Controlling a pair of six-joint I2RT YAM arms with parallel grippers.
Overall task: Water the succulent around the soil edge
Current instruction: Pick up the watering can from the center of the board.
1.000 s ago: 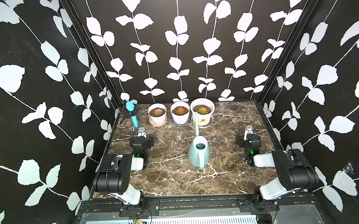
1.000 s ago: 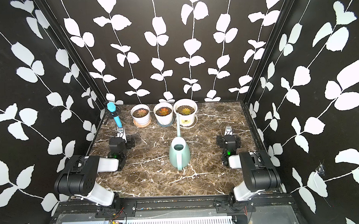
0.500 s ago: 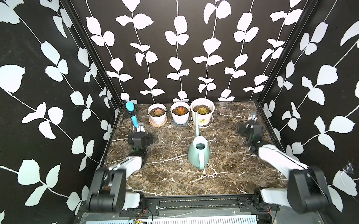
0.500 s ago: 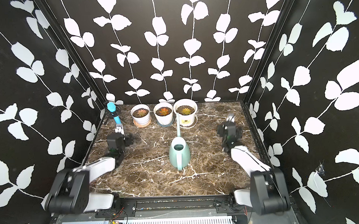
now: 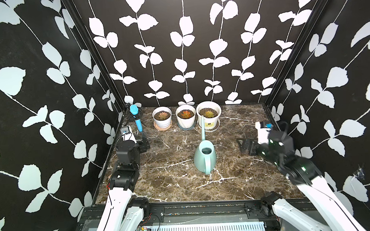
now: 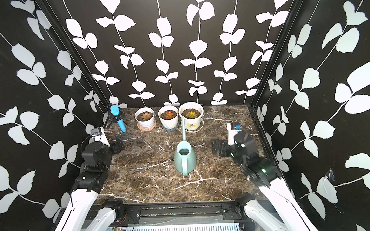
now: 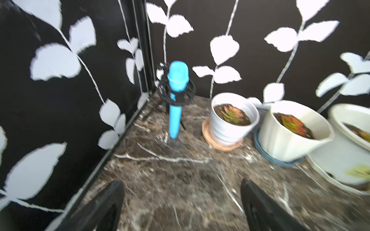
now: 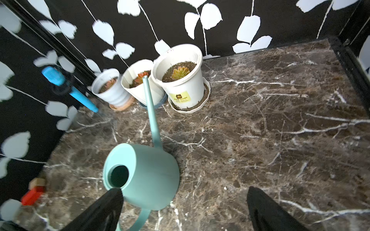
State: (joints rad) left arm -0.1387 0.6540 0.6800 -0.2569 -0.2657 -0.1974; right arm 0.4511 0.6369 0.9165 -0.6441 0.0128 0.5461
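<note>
Right hand point(image 5: 243, 146) is hovering over the brown marbled desk point(image 5: 174, 185), fingers spread wide, gripping nothing. Near it, on the side toward the left hand, the mint-green long-spouted plastic watering can point(image 5: 204, 157) is standing upright, untouched. Farther out from the hand, the can's spout is pointing at the large white labelled pot point(image 5: 209, 123) holding the yellow-green rosette succulent point(image 5: 208, 113). Left hand point(image 7: 181, 183) is gaping too, empty. Ahead of it a blue microphone point(image 7: 177, 84) is sitting in a black stand.
</note>
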